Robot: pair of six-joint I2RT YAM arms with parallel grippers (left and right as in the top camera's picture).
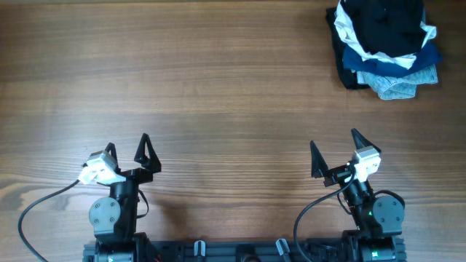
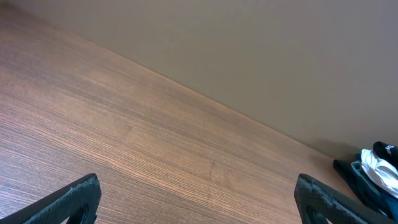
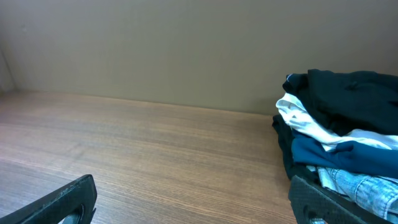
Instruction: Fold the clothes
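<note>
The clothes, a black garment (image 1: 386, 25), lie crumpled on top of a pile at the table's far right corner. In the right wrist view the black garment (image 3: 348, 93) is at the right, ahead of my right gripper (image 3: 193, 186), which is open and holds nothing. The left wrist view catches only an edge of the pile (image 2: 373, 171) at far right. My left gripper (image 2: 198, 186) is open over bare wood. From overhead, the left gripper (image 1: 127, 143) and right gripper (image 1: 334, 138) both sit near the front edge, far from the pile.
Under the black garment lie a white garment (image 3: 305, 121), a blue one (image 3: 336, 152) and a light denim-grey one (image 3: 360, 183). The wooden table (image 1: 218, 80) stretches between the arms and the pile. A plain wall backs the table's far edge.
</note>
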